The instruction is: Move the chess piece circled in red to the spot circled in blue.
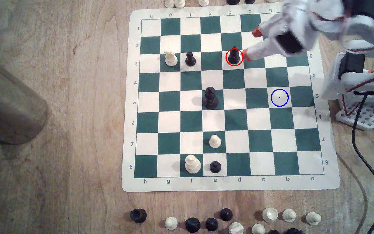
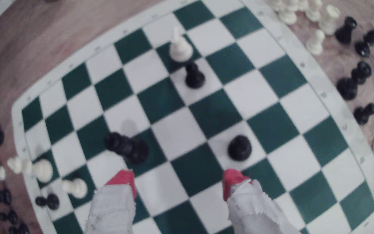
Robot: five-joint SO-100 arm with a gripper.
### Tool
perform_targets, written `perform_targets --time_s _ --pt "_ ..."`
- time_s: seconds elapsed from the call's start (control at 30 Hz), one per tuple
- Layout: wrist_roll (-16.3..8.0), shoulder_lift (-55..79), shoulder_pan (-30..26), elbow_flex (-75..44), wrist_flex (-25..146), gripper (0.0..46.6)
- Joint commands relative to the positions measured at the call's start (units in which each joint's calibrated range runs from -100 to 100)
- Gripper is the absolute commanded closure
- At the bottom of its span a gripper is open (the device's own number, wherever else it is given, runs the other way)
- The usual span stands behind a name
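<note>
The claw [image 1: 250, 45] is open, just beside the bishop [image 1: 234, 56]. The spot [image 1: 279, 97] is bare.

A wooden table [image 1: 69, 135] carries everything here. A green-and-cream chess mat [image 1: 228, 183] lies flat on it, and I place the rest by that mat. Past the mat's edge beside row 8, loose black and white pieces [image 1: 226, 221] stand in a scattered line on the bare wood. A few more pieces [image 1: 179, 2] sit just beyond the opposite edge, by row 1. Well off the h-file side stands a brown cylinder [image 1: 10, 108], upright on the wood. Off the a-file side stands the arm's white base [image 1: 361, 117], touching the table, with a black cable [image 1: 370, 171] trailing past the mat's corner.
</note>
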Motion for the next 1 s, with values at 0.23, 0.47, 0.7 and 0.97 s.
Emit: perform_targets --time_s 0.23,0.47,0.7,0.97 --pt "0.29 15.44 3.89 -8.5 -1.92 25.0" --pt "1.12 27.15 5.85 -11.85 -5.52 25.2" --pt "1.76 34.54 6.24 -13.85 -6.1 25.4" --pt "1.95 39.38 6.94 -13.39 -7.9 25.8"
